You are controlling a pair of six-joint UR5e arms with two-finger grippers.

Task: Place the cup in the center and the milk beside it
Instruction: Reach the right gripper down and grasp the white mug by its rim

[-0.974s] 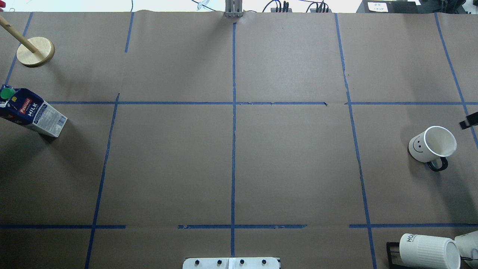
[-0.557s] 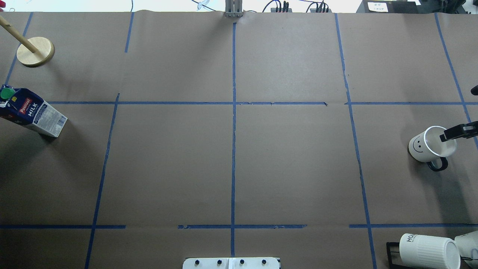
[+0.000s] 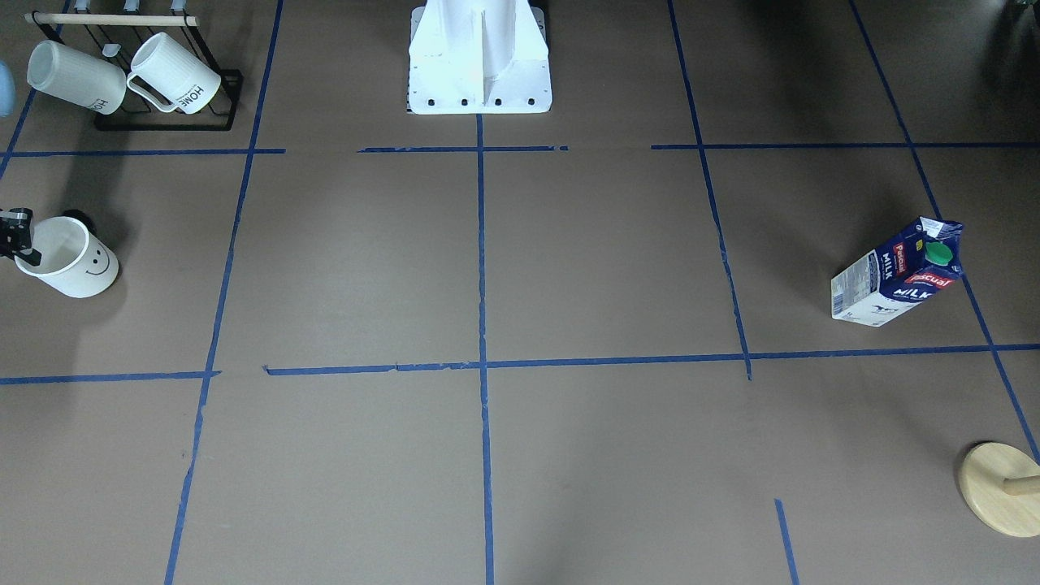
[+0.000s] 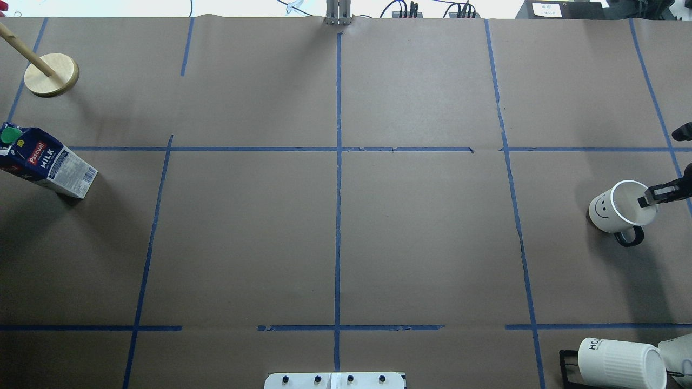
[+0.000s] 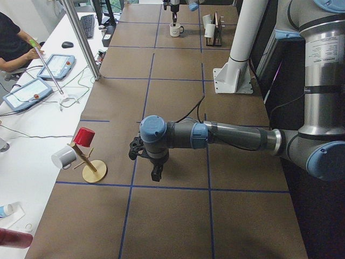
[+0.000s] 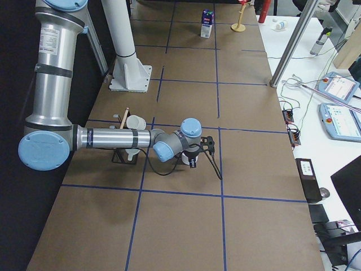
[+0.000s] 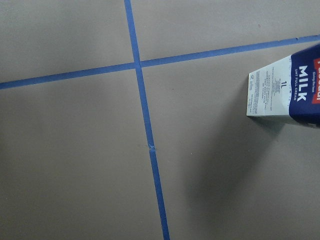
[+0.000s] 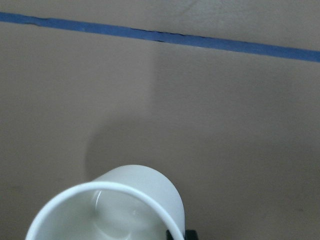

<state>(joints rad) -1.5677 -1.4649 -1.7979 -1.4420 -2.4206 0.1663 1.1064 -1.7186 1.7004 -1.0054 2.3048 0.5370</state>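
Observation:
The cup, white with a smiley face and a black handle, stands at the far right; it also shows in the front view and fills the bottom of the right wrist view. My right gripper is nearly closed. One finger lies over the cup's right rim, and the other is close to it. The milk stands upright at the far left, also in the left wrist view. My left gripper hovers near it; I cannot tell its state. The center is bare.
A black rack with two ribbed HOME mugs stands at the near right corner. A wooden peg stand is at the far left. The robot's white base sits at the near middle edge.
My right gripper has come in from the right edge, and its lower finger now rests over the cup's rim. The cup has shifted slightly left. The milk has not moved.

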